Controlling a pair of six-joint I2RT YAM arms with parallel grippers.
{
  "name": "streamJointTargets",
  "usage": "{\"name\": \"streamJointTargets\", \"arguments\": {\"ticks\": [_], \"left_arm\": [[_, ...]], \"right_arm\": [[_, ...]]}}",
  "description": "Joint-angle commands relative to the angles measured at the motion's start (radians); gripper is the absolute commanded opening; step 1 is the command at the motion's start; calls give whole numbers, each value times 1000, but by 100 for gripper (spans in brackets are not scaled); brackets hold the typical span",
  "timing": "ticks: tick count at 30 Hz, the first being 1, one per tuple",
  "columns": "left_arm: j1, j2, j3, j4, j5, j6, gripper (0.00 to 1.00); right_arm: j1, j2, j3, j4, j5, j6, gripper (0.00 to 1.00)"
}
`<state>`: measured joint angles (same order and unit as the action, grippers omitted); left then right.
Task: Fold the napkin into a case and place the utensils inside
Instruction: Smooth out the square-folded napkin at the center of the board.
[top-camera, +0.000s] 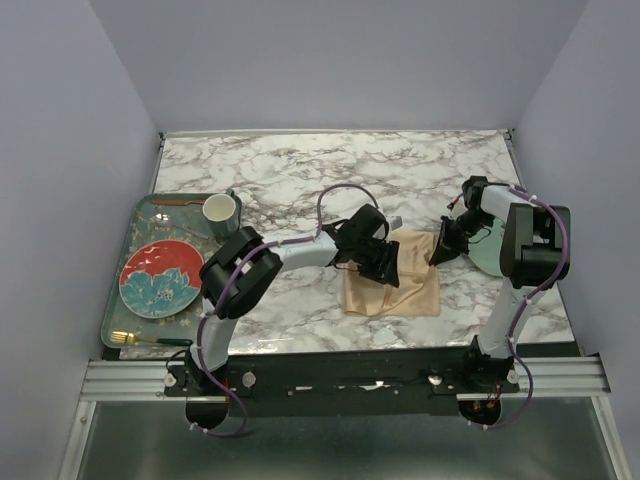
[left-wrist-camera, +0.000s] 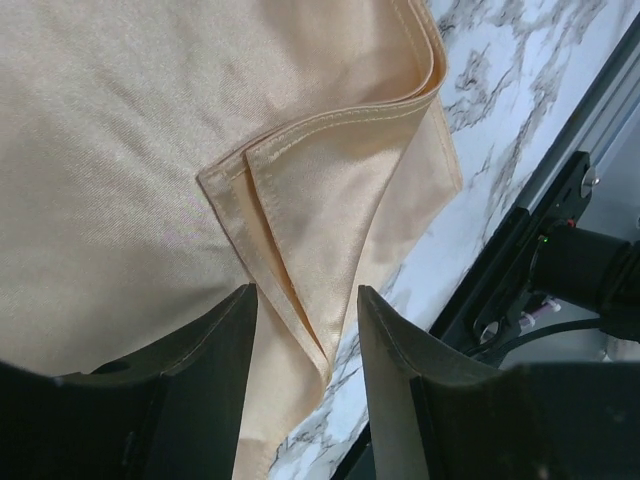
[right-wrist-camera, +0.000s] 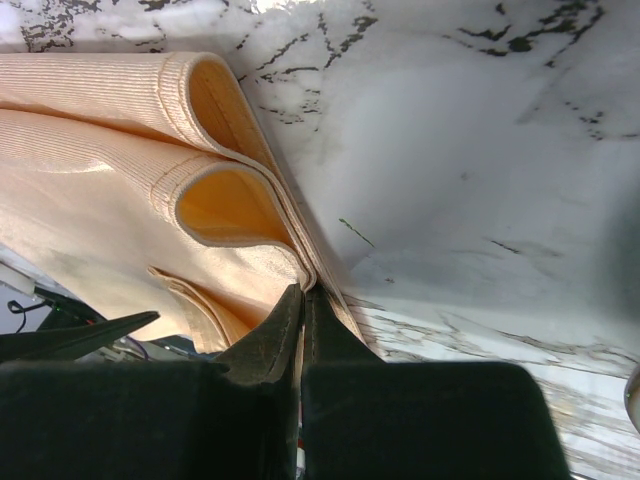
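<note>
Noted: napkin (top-camera: 415, 290) thin, soft, likely slippy; R gripper (right-wrist-camera: 303, 295) clamped shut on its edge, L gripper (left-wrist-camera: 305, 300) part-open astride folded corner; pinch hems.

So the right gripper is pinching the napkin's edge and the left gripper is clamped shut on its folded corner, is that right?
Not quite: the left gripper is open, its fingers straddling the napkin's folded corner, as the left wrist view shows. The right gripper does pinch the napkin's edge.
</note>
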<state>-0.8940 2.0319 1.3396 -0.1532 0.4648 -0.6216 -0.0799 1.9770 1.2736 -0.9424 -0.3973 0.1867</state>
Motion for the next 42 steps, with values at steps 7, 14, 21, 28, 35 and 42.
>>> {"name": "streamJointTargets", "arguments": {"ticks": [7,14,21,28,35,42], "left_arm": [[4,-61,-97,55,21,-95,55],[-3,-24,-86,60,41,-118,55],[-22,17,-62,90,80,-142,55],[-26,45,-30,109,92,-145,55],[-40,62,55,124,80,-101,53],[-74,114,136,122,71,-64,47]], "right_arm": [[-3,40,-8,24,75,-4,8],[-1,42,-8,25,75,-3,8],[-3,45,-7,24,78,-3,8],[-3,45,-8,24,81,-1,8],[-3,43,-8,24,81,-3,8],[-3,42,-10,25,83,-1,8]]}}
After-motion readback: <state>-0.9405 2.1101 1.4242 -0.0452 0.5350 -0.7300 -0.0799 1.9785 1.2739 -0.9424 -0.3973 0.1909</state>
